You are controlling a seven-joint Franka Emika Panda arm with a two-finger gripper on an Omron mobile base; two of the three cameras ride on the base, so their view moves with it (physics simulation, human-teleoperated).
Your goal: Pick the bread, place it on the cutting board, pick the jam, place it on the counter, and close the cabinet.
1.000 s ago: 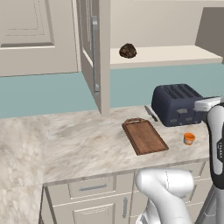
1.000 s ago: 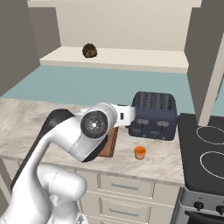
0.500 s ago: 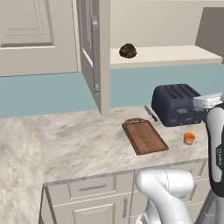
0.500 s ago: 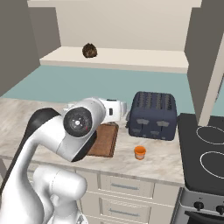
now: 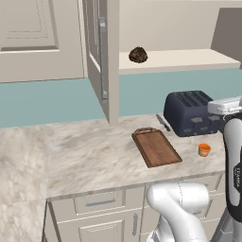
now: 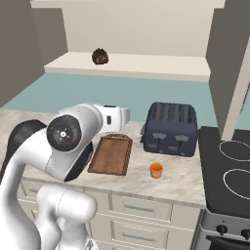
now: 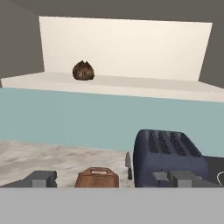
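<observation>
Cutting board (image 5: 157,148) lengthwise front-to-back on counter (image 5: 90,156), handle toward wall

The arm (image 6: 73,146) is glossy white, built from fat rounded segments. One big joint shows a flat grey disc cap with a dark ring and a small white centre spot. Dark bands sit between segments. A slimmer white link (image 5: 234,165) carries small white lettering on a black panel. The fingers (image 7: 41,178) are small blocky grey tips.
</observation>
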